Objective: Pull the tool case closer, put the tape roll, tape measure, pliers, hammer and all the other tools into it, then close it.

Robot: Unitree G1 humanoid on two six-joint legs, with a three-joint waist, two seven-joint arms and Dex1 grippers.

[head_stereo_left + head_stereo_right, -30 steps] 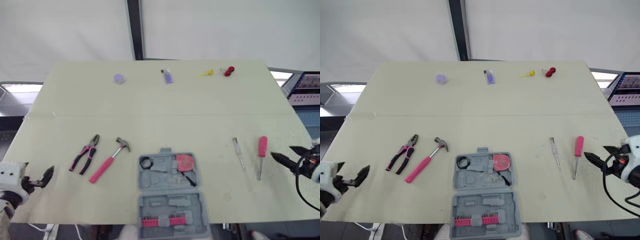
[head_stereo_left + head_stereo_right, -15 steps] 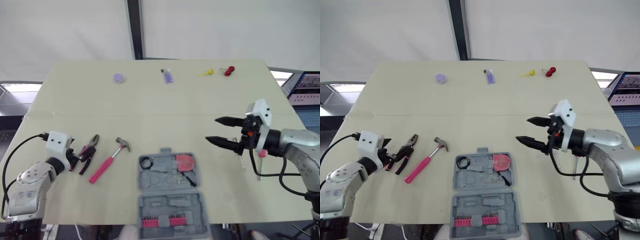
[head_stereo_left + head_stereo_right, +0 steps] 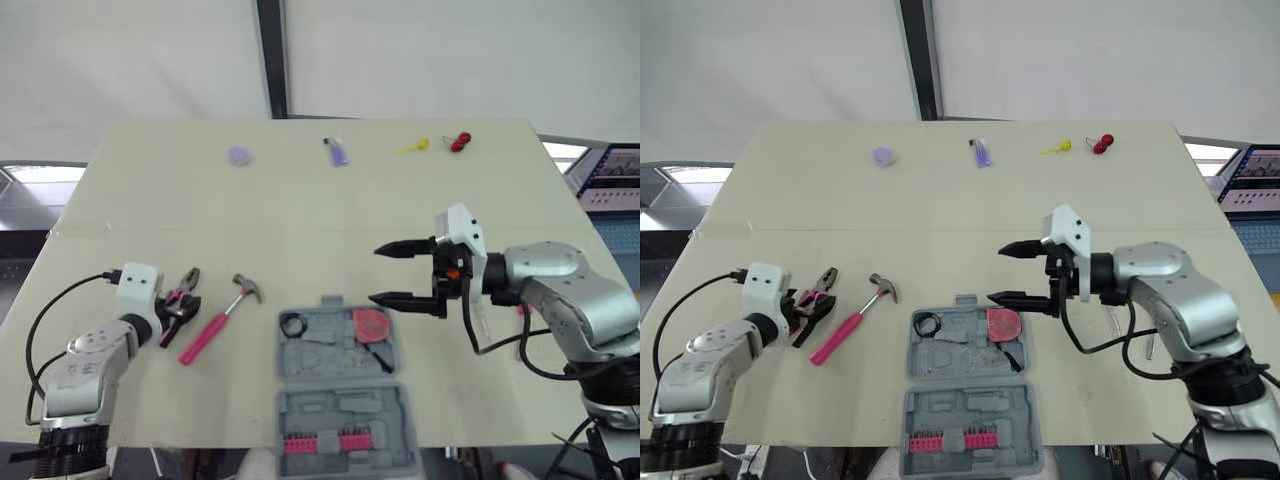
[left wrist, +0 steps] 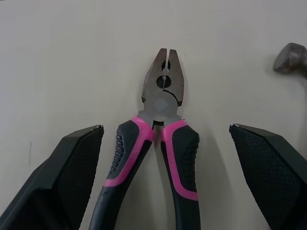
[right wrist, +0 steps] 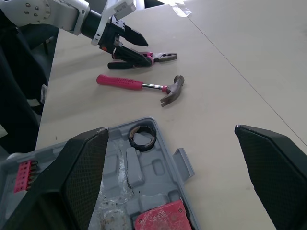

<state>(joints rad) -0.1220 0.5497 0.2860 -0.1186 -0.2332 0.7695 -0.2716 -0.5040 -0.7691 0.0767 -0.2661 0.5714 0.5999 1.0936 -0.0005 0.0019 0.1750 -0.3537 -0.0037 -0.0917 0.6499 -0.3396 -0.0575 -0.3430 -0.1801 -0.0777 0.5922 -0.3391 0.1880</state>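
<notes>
Table [image 3: 320,200] room is wide and bare around the work, with the near edge not far behind the left arm. The tool case [image 3: 340,408] lies open at near centre, its near half reaching that edge; the tape measure [image 3: 369,325] and tape roll [image 3: 292,325] sit in its far half. The right gripper [image 3: 375,274] hovers over the case's far right corner, fingers spread apart, holding nothing. The hammer [image 3: 218,320] lies just left of the case, head far, pink handle running near-left. Left of it lie the pliers [image 4: 163,93], apart from the hammer. The left gripper [image 4: 165,128] is the nearer one: its fingers stand wide apart on either side of the pliers' handles. The pliers' long axis runs straight away from the hand, head farthest, so a squeeze across the handles looks open.
</notes>
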